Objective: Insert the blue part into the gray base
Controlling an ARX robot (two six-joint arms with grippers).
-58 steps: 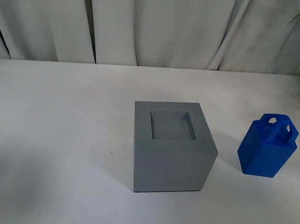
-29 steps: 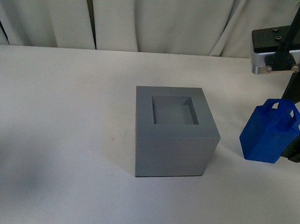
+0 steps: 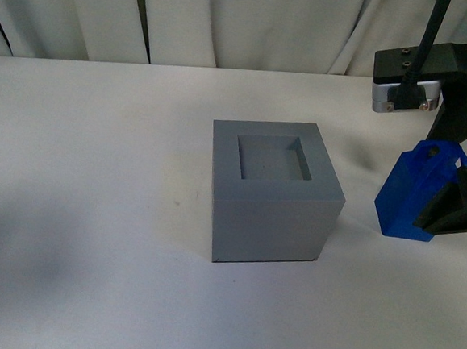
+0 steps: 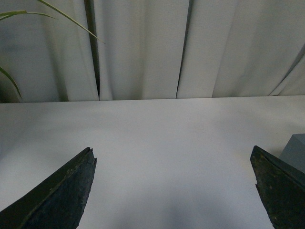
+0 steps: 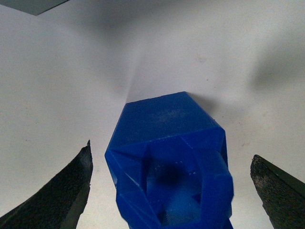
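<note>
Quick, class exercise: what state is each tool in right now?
Left tool: open, empty.
Right tool: open, straddling the blue part, not gripping it.

White tabletop (image 3: pixel 96 172); pleated white curtains (image 3: pixel 253 22) behind; green plant leaves (image 4: pixel 28 14) at left.

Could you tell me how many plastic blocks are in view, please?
2: the gray base at centre; the blue part to its right, inside the open right hand.

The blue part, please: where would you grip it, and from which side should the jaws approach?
Grip the blue part across two opposite flat side walls, below its top loops, coming from above. It stands upright, taller than wide, and the right gripper, jaws open, straddles it.
</note>
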